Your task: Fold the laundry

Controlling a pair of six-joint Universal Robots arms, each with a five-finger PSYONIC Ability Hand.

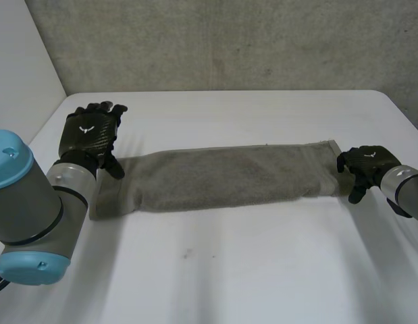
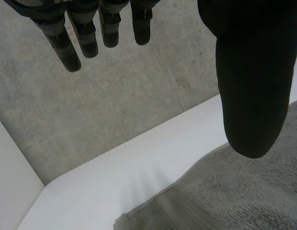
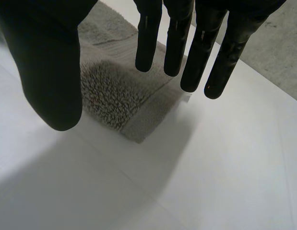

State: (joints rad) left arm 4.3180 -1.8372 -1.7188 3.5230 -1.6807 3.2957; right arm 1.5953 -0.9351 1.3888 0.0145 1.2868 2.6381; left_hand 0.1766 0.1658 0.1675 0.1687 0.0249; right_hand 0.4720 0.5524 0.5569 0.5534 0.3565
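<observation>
A grey-green towel (image 1: 222,177), folded into a long narrow strip, lies across the middle of the white table (image 1: 263,270). My left hand (image 1: 92,131) hovers at the strip's left end, fingers straight and spread, holding nothing. Its wrist view has the thumb (image 2: 251,86) above the towel (image 2: 244,191) and the fingers (image 2: 86,33) pointing towards the concrete wall. My right hand (image 1: 362,165) is at the strip's right end, just off the cloth. There the fingers (image 3: 186,43) and thumb (image 3: 52,76) hang apart over the towel's end corner (image 3: 124,100), gripping nothing.
A grey concrete wall (image 1: 229,40) rises behind the table's far edge. A white panel (image 1: 19,61) stands at the far left. Bare table spreads in front of the towel and beyond its right end.
</observation>
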